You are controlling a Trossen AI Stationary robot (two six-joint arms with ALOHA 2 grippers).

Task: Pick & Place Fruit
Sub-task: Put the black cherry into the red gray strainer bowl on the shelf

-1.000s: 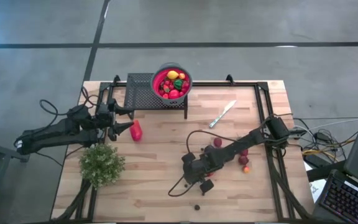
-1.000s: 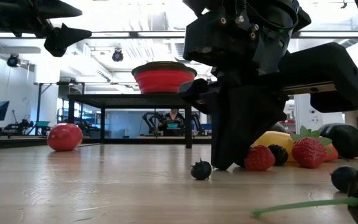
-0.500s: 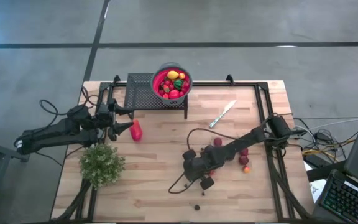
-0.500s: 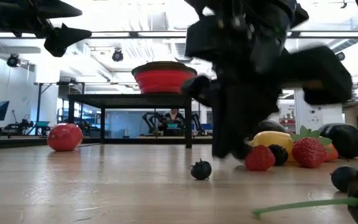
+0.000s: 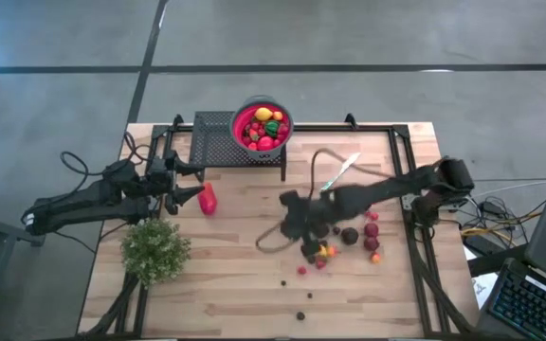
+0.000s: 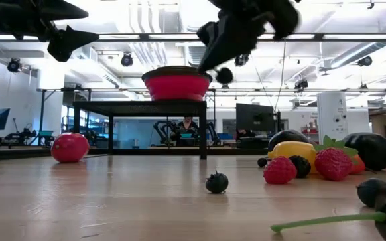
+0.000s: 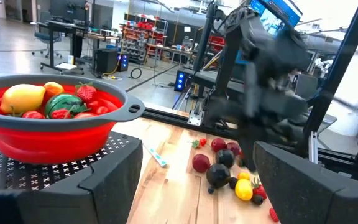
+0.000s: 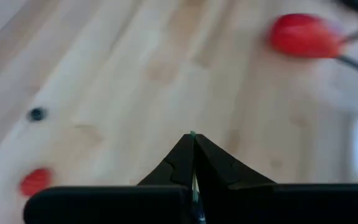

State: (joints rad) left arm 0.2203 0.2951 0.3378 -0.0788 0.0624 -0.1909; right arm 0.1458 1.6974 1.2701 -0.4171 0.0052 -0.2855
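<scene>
My right tool [image 8: 192, 144] pinches only a thin green stem [image 8: 192, 134]; swinging toward the bowl [image 5: 263, 126] could fling its berry [image 6: 223, 75] loose.

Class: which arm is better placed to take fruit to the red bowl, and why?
Likely right: the right gripper hangs shut beside the fruit pile; the left gripper waits open, off by the plant.
</scene>
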